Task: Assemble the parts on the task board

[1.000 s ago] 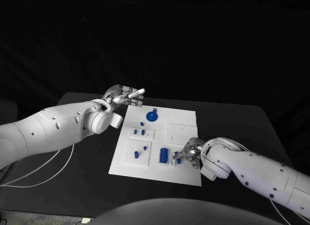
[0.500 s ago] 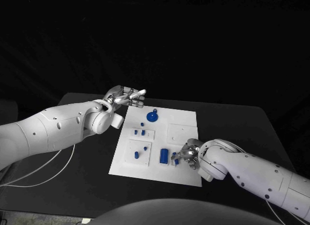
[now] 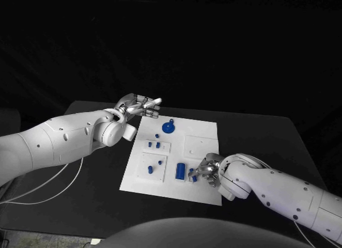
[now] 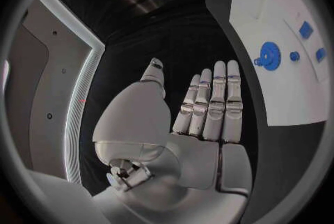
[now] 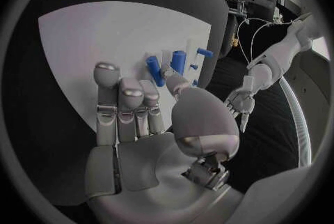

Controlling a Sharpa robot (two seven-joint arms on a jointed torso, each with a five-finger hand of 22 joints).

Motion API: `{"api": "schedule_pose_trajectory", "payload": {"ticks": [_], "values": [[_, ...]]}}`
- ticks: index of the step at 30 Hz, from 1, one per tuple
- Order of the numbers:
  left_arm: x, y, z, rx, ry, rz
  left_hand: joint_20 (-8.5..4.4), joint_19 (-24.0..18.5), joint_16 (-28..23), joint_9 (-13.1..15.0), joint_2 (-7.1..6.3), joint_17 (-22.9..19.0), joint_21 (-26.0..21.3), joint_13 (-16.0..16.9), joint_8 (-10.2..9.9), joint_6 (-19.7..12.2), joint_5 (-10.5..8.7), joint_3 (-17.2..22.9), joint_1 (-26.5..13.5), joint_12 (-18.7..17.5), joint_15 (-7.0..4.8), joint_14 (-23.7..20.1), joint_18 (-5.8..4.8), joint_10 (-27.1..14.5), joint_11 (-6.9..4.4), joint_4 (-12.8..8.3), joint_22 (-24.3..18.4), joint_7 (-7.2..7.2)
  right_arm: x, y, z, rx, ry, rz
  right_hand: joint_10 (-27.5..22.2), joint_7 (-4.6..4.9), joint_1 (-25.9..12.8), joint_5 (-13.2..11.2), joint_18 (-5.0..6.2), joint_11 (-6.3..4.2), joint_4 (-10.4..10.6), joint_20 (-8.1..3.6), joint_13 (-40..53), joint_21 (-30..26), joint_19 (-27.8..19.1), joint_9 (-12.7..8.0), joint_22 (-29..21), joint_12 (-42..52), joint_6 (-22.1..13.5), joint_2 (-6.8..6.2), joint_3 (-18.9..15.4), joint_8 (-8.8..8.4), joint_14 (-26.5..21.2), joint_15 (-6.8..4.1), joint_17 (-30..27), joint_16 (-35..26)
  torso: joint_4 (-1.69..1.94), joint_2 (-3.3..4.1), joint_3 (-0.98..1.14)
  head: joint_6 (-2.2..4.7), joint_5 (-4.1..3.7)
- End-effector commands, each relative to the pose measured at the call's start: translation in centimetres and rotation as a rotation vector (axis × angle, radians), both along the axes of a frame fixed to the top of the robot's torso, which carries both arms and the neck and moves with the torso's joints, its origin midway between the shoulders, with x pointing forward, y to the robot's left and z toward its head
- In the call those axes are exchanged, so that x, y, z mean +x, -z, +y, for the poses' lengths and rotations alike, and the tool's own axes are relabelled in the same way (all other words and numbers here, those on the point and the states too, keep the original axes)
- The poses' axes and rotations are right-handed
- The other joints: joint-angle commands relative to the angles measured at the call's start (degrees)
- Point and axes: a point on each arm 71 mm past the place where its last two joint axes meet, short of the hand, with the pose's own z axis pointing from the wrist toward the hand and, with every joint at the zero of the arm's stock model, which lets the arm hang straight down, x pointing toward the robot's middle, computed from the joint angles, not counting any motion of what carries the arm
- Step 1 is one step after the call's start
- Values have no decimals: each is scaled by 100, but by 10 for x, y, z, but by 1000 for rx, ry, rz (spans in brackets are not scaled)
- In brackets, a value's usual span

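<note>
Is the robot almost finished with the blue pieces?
Not yet, it seems. Several parts already sit on the board, like the round part. The right hand is at a small part near the cylinder, though its grip is unclear. The left hand hovers open off the board's corner.

The board (image 3: 204,138) lies mid-table (image 3: 260,129); parts (image 3: 181,169) sit toward its 7 o'clock side, a round part (image 3: 168,127) near 11 o'clock.

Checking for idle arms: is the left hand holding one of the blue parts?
No: the left hand has flat, straight fingers with nothing in them, off the task board.
</note>
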Motion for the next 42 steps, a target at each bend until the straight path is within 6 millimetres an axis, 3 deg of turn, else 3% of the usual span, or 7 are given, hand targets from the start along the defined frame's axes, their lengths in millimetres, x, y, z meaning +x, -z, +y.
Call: {"api": "schedule_pose_trajectory", "payload": {"ticks": [1, 11, 13, 18, 21, 27, 42], "values": [[0, 0, -3, -1, 21, 2, 1, -45, -21, 8, 29, 8, 8, 8, 23, -25, -24, -9, -23, 1, -23, -15, 8, -29, 7, 36, 4, 14, -3, 2, 2, 6, -17, 15, -14, -14, 22, 35, -74, -39, -401, -18, -2, -22, 260, 6, -8, -23, 21, 34, 368, 17, -7, -47, -8, -18, -1, 1, 1, 6, 4], [-1, 0, -3, 1, 24, 4, 2, -48, -22, 8, 29, 9, 9, 8, 22, -28, -23, -4, -20, 0, -21, -17, 9, -41, 10, 52, 4, 16, -2, 3, 1, 8, -6, 10, -26, -33, -141, -15, -72, -46, -278, -24, -20, -43, 259, -51, -20, -59, 38, 15, 306, 10, -9, -52, -18, -37, -3, -1, -1, 2, -2], [-1, 0, -3, 1, 24, 5, 2, -48, -22, 8, 29, 9, 9, 8, 22, -28, -23, -4, -20, 0, -21, -17, 9, -41, 10, 52, 4, 16, -2, 3, 0, 10, -3, 10, -30, -38, -307, 25, -70, -46, -140, -26, -34, -48, 260, -112, -24, -78, 61, -30, 146, 7, -10, -54, -18, -40, -3, -2, -2, 3, -3], [-1, 0, -3, 3, 23, 5, 3, -50, -22, 8, 18, 9, 9, 8, 22, -34, -23, -1, -26, 1, -19, -21, 9, -48, 12, 76, 3, 16, -2, 3, 0, 18, -2, 11, -40, 3, -669, -293, -57, -23, 423, -28, -66, -71, 260, -296, -40, -120, 120, -292, -407, 9, -15, -52, -15, -53, 0, 0, -1, 5, -2], [-1, 0, -3, 6, 22, 3, 4, -51, -21, 2, 5, 9, 9, 8, 9, -125, -20, 7, -12, 1, -20, -22, 10, -53, 12, 93, 4, 5, -2, 3, 1, 20, -5, 12, -36, -1, -511, -295, -64, -22, 830, -36, -69, -75, 261, -406, -47, -135, 146, -512, -349, 6, -13, -58, 0, -65, 0, -2, -1, 5, 2], [-1, 0, -2, 8, 23, 4, 4, -52, -21, 1, 8, 10, 9, 8, 22, -219, -24, 4, -7, 1, -20, -22, 10, -56, 12, 97, 3, 1, -2, 2, 1, 24, -8, 10, -33, 10, -347, -292, -59, -23, 1159, -35, -66, -81, 260, -476, -54, -141, 175, -727, -258, 11, -6, -54, 23, -80, -2, 1, 1, -1, 5], [-1, 0, 0, 14, 21, 8, 4, -51, -21, 0, 0, 11, 9, 8, 15, -202, -26, 8, 1, 1, -19, -22, 11, -62, 14, 100, 3, -1, -4, 0, -2, 30, -10, 3, -36, 14, -412, -260, -49, -14, 1374, -27, -68, -87, 259, -482, -60, -145, 181, -863, -208, 13, -3, -49, 34, -99, -6, 1, 3, -12, 11]]}}
